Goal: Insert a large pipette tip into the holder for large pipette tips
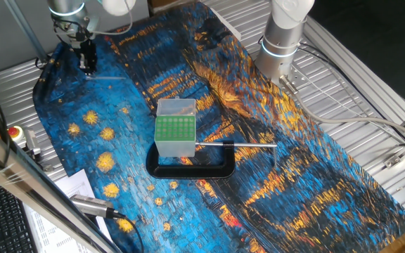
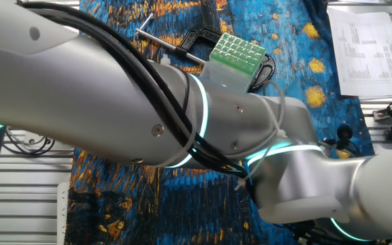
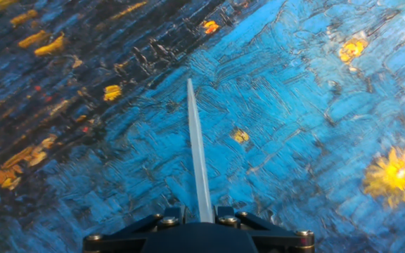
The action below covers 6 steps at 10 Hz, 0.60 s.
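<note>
Tool [image 3: 201,214] clamped the large pipette tip's [image 3: 197,151] wide end, point jutting forward over the worktop [image 3: 315,140] | holder for large pipette tips [image 1: 175,129] sat well apart, inside the black clamp [image 1: 192,169] | tip judged featherlight, slick, slightly bendy; wide-end hold suits it.

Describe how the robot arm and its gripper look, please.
The arm is made of thick, rounded silver-grey segments. Glowing cyan rings mark the joints. Black cables run along the outside. The small black gripper hangs from a silver wrist; its black base carries silver screws in the hand view.
</note>
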{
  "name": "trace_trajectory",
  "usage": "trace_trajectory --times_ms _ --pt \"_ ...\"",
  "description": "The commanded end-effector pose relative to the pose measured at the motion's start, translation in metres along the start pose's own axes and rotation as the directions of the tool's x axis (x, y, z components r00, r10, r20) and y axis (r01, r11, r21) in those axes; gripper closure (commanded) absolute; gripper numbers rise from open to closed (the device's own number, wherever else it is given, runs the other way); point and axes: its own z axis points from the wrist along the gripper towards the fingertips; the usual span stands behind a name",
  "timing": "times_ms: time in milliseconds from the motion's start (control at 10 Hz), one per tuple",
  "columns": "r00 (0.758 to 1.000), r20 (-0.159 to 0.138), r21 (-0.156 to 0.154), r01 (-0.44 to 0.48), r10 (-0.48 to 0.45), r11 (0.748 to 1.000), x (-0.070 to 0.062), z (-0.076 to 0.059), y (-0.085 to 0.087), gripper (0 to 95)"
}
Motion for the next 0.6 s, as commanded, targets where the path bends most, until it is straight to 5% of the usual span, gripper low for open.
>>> trace_trajectory --times_ms 100,200,400,600 --pt "0.996 0.088 -0.016 -0.033 0.035 0.999 -0.0005 -0.0007 -0.0009 76.0" --pt "0.994 0.109 -0.011 -0.028 0.029 1.0 -0.0005 -0.0007 -0.0009 76.0" --pt "0.978 0.207 0.05 -0.001 -0.009 0.999 -0.0005 -0.0007 -0.0009 76.0" --pt "0.974 0.225 0.067 0.013 -0.027 0.998 -0.0005 -0.0007 -0.0009 76.0"
